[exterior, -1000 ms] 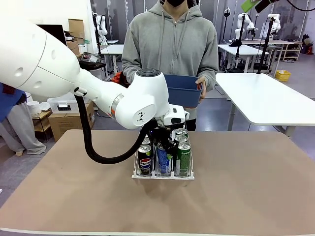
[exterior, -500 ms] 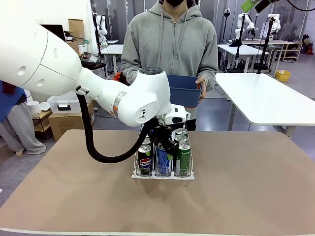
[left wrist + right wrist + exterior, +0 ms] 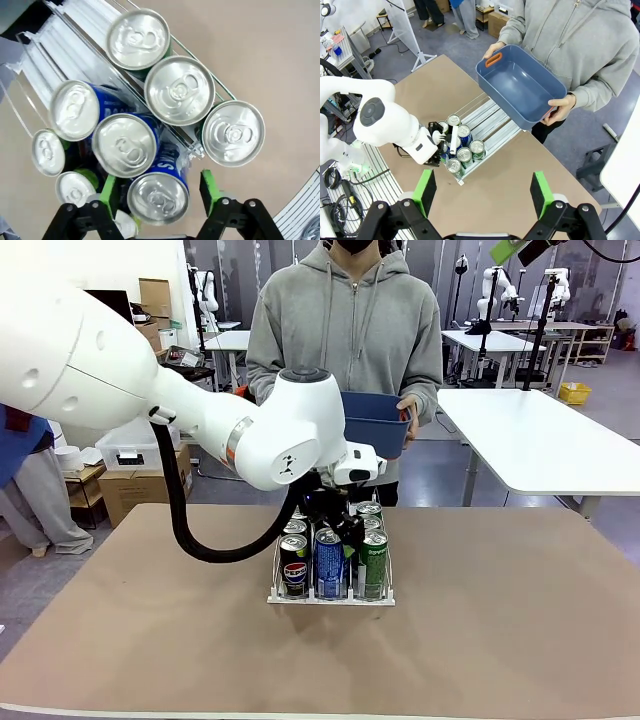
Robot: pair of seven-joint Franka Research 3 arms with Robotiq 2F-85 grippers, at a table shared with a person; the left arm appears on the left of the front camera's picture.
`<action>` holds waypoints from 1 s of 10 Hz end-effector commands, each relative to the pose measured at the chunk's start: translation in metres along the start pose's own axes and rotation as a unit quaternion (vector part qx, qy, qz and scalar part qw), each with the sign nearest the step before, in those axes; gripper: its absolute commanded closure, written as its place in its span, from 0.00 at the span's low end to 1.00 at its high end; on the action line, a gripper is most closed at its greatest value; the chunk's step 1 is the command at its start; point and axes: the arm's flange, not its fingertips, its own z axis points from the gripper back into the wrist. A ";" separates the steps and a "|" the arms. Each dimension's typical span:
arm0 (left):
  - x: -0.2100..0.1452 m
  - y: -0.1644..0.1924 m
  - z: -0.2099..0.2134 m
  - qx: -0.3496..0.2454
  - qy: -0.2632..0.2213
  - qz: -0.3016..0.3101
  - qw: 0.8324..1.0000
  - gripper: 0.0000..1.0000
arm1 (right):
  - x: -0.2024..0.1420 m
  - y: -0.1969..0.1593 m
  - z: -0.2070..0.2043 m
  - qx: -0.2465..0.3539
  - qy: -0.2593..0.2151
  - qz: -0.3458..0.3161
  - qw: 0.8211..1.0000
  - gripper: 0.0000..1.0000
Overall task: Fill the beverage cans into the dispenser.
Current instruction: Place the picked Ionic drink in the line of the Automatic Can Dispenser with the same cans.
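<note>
Brown counter (image 3: 520, 620) carries the clear dispenser (image 3: 331, 592) mid-counter, lanes packed with cans. Person (image 3: 345, 330) at far side holds an empty blue bin (image 3: 520, 85). Left claw (image 3: 157, 192) gapes around the front blue can (image 3: 158, 197), pads off it. Right claw (image 3: 482, 192) high overhead, spread wide, holding nothing.

A robotics lab: white work tables (image 3: 540, 435), stacked cardboard boxes (image 3: 135, 490), and a concrete floor (image 3: 445, 480).

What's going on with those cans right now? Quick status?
Left gripper open astride a blue can in the dispenser. Right gripper open, high above. Nothing blocking.
</note>
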 end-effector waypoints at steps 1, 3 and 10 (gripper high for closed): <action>-0.010 -0.005 0.011 0.035 -0.020 0.020 0.999 0.00 | -0.002 0.000 0.000 0.000 0.000 -0.001 1.000 0.00; -0.013 -0.012 0.025 0.040 -0.046 0.023 0.998 0.00 | -0.002 0.000 0.000 0.000 0.000 -0.001 1.000 0.00; -0.003 -0.003 0.028 0.022 -0.028 0.015 0.999 0.00 | -0.002 0.000 0.000 0.000 0.000 -0.001 1.000 0.00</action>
